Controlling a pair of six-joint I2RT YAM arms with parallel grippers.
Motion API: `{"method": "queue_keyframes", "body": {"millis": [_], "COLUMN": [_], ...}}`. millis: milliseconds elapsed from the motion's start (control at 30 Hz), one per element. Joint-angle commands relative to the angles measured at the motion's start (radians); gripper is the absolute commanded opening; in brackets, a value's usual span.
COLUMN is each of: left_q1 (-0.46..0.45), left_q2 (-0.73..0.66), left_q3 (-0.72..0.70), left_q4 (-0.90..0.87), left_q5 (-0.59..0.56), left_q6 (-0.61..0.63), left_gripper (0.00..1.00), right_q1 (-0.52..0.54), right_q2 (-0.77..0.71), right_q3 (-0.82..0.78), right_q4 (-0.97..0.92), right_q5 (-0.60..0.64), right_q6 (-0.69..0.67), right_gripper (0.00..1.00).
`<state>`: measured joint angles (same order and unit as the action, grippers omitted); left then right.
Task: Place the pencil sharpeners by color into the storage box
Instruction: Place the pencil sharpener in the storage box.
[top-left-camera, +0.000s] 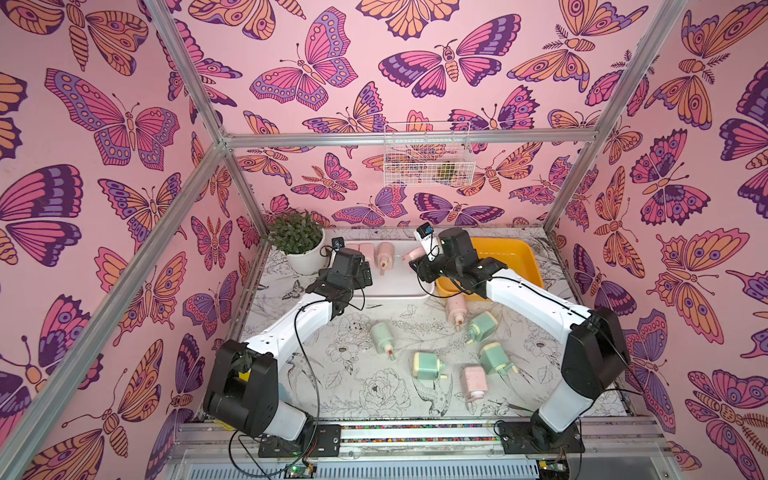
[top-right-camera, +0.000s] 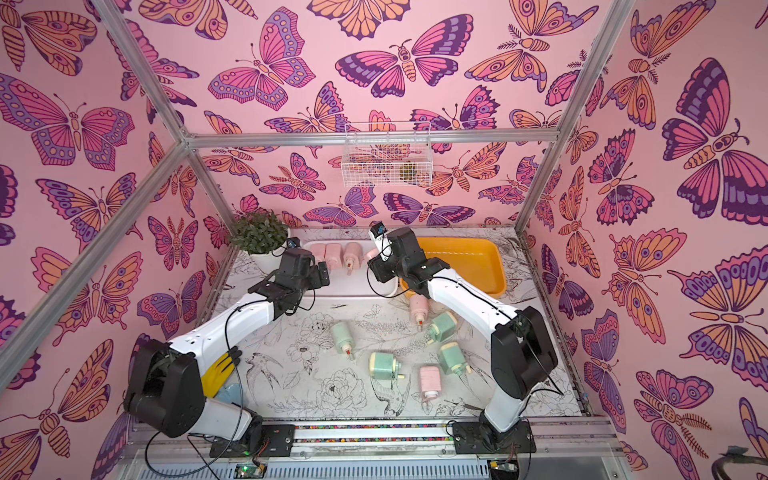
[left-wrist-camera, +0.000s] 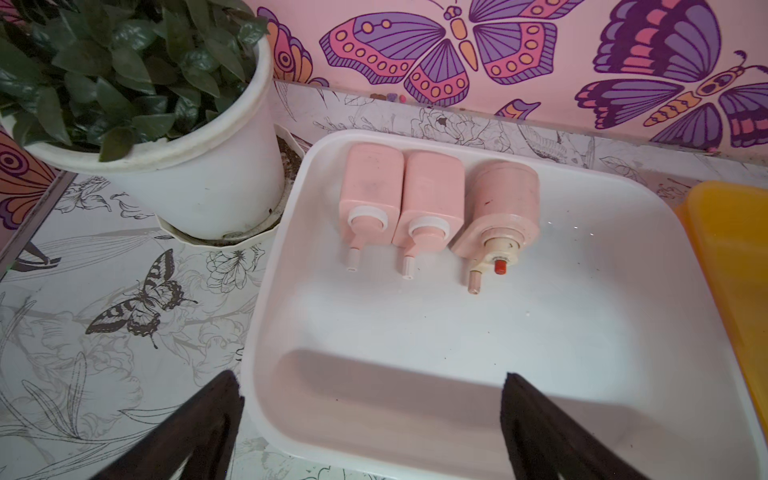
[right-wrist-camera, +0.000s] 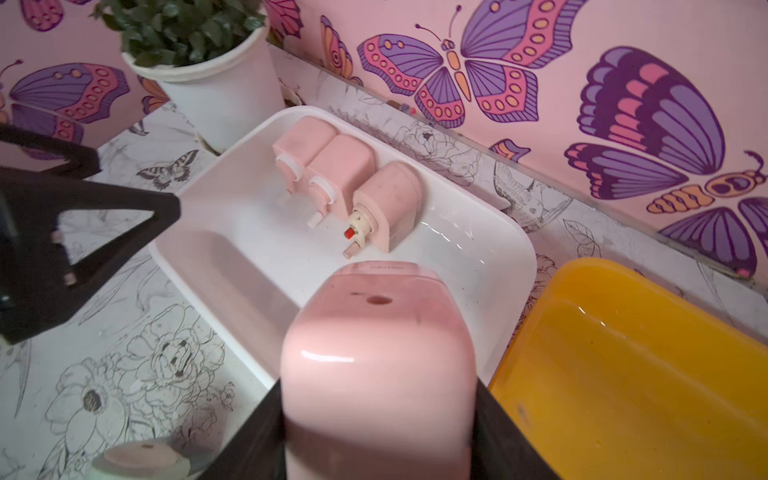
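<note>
Three walls of pink butterfly paper (top-left-camera: 104, 124), framed with aluminium bars (top-left-camera: 311, 139), with a white wire basket (top-left-camera: 428, 153) hung on the back one. Below, a white table (top-left-camera: 374, 395) printed with black line flowers and birds.

At far left, a potted plant (top-left-camera: 297, 245) in the back corner, just beside a white tray (top-left-camera: 399, 286). At the tray's far left end, three pink sharpeners (left-wrist-camera: 428, 199) lying side by side, handles toward the arms. Left jaws wide open and empty above the tray's near rim, fingers (left-wrist-camera: 199, 428) spread, one over the table and one over the tray. Right jaws clamped on a fourth pink sharpener (right-wrist-camera: 378, 365), raised over the tray's right part. Further right, close against the white tray, a yellow tub (top-left-camera: 511, 253).

Loose on the open table in front:
- a green sharpener (top-left-camera: 382, 338) at the left
- a second green sharpener (top-left-camera: 428, 365), nearer the front
- a fifth pink sharpener (top-left-camera: 455, 309) by the tub, partly hidden under the right arm
- a third green sharpener (top-left-camera: 482, 326) just beside it
- a fourth green sharpener (top-left-camera: 494, 357)
- a sixth pink sharpener (top-left-camera: 473, 382) at the front
</note>
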<state>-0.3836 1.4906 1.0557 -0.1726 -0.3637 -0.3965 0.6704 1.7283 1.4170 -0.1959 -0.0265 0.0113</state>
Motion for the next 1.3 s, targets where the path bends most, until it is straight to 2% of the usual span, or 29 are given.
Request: {"method": "queue_keyframes", "body": {"millis": [0, 233, 467, 667, 800, 1033, 1167, 1267], "left_q1": [0.035, 0.125, 0.204, 0.233, 0.243, 0.257, 0.270, 0.291], "left_q2": [0.025, 0.058, 0.109, 0.182, 0.220, 0.233, 0.238, 0.244], "left_q3": [0.017, 0.019, 0.063, 0.107, 0.121, 0.110, 0.097, 0.089], "left_q4": [-0.014, -0.022, -0.056, -0.062, -0.068, -0.066, -0.063, -0.063], "left_q5": [0.003, 0.074, 0.188, 0.221, 0.241, 0.250, 0.232, 0.268], "left_q6": [0.028, 0.026, 0.009, 0.018, 0.022, 0.039, 0.032, 0.022], "left_gripper": [1.00, 1.00, 1.00, 1.00, 1.00, 1.00, 1.00, 1.00], "right_q1": [0.012, 0.040, 0.047, 0.054, 0.055, 0.055, 0.056, 0.057], "right_q2": [0.028, 0.152, 0.296, 0.415, 0.513, 0.599, 0.650, 0.683], "right_q3": [0.074, 0.212, 0.377, 0.468, 0.559, 0.613, 0.660, 0.694], "right_q4": [0.004, -0.056, -0.156, -0.139, -0.184, -0.129, -0.129, -0.128], "right_q5": [0.125, 0.273, 0.352, 0.312, 0.379, 0.419, 0.385, 0.387], "right_q6": [0.130, 0.222, 0.348, 0.379, 0.411, 0.429, 0.446, 0.470], "right_gripper": [0.00, 0.00, 0.00, 0.00, 0.00, 0.00, 0.00, 0.00]}}
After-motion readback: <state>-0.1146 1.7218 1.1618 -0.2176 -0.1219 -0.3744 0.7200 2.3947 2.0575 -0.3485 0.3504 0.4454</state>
